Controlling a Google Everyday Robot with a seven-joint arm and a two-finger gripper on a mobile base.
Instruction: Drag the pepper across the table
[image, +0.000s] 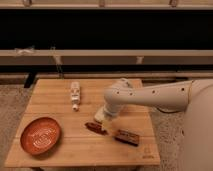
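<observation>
The pepper (94, 127) is a small dark red-brown tapered thing lying on the light wooden table (60, 150), near its middle front. My gripper (102, 118) comes in from the right on a white arm (150, 95) and hangs right over the pepper's right end, well clear of it.
An orange bowl (40, 135) sits at the front left. A small white bottle (75, 95) lies at the back middle. A flat brown bar (127, 136) lies just right of the pepper. A small dark mark (145, 156) is near the front right corner. A dark bench stands behind.
</observation>
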